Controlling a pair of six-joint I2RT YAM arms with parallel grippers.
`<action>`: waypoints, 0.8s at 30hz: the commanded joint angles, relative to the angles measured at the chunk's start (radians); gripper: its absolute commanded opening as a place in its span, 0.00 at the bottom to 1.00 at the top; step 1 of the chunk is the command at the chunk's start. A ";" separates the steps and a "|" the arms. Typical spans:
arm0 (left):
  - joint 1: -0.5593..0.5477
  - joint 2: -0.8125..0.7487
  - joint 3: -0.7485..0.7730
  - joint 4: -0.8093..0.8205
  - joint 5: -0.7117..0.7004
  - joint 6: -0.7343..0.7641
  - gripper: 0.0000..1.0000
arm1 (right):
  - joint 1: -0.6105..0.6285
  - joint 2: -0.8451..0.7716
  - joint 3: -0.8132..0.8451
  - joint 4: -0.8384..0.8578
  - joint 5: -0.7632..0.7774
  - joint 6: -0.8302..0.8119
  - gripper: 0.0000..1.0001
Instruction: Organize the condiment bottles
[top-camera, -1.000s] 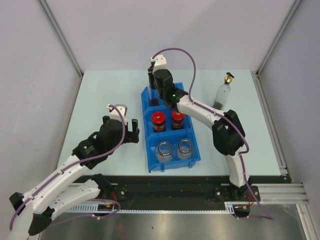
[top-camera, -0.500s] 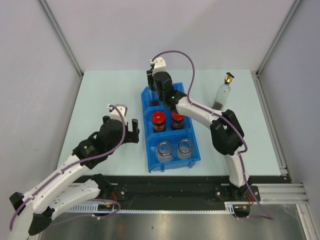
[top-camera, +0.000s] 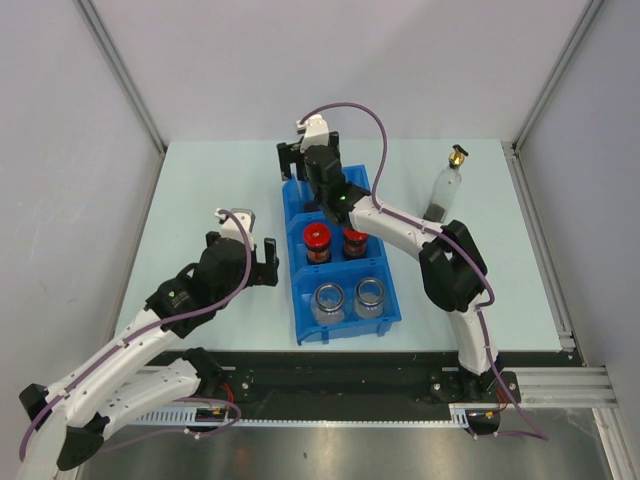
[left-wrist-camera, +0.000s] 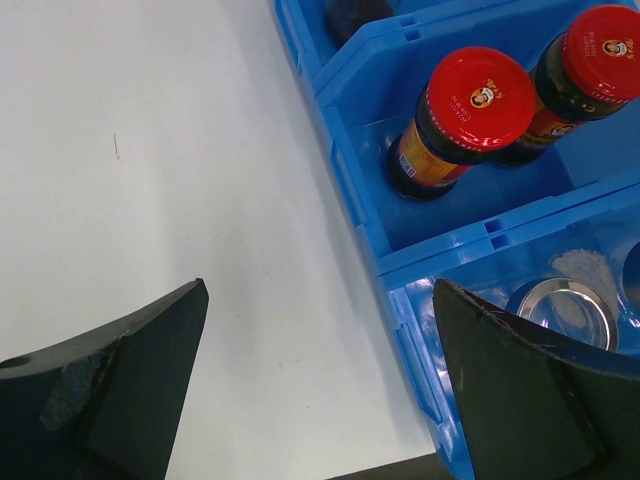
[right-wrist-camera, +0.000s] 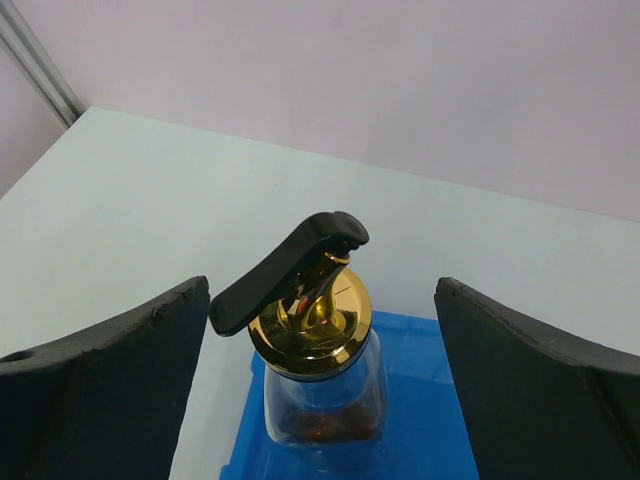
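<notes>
You are close to done: five of the six condiment bottles are in the blue bin (top-camera: 350, 331). The two silver-lidded jars (top-camera: 328, 299) sit side by side in the near compartment. The two red-lidded jars (top-camera: 317, 240) fill the middle one. One gold-spouted bottle (right-wrist-camera: 318, 350) stands upright in the far compartment, toward its left side.

Your right pincer (top-camera: 305, 168) hangs over that bottle with its jaws spread wide, one finger on each side of the spout. Neither finger touches it in the wrist view, so I judge that bottle placed and standing free.

What is left is the second spouted bottle (top-camera: 447, 188). It stands upright on the counter (top-camera: 220, 190) at the far right, well apart from the bin. I judge it belongs in the far compartment beside its twin; the wrist view shows bare blue floor to the right of the bottle there.

Your left pincer (top-camera: 242, 255) hovers over the counter just left of the bin, level with the middle compartment. Its jaws are also wide and hold nothing.

The remaining bottle is on the right arm's side, so that arm looks like the one to fetch it. Lift straight up first: a sideways move could catch the black lever on the spout and tip the bottle.
</notes>
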 joint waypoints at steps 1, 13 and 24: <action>0.007 -0.011 -0.004 0.029 -0.006 -0.016 1.00 | 0.008 -0.065 -0.011 0.051 0.040 -0.015 1.00; 0.007 -0.013 -0.004 0.027 -0.009 -0.018 1.00 | 0.016 -0.227 -0.122 0.032 0.039 -0.039 1.00; 0.007 -0.017 -0.003 0.029 -0.009 -0.018 1.00 | 0.002 -0.417 -0.214 -0.123 0.037 0.005 1.00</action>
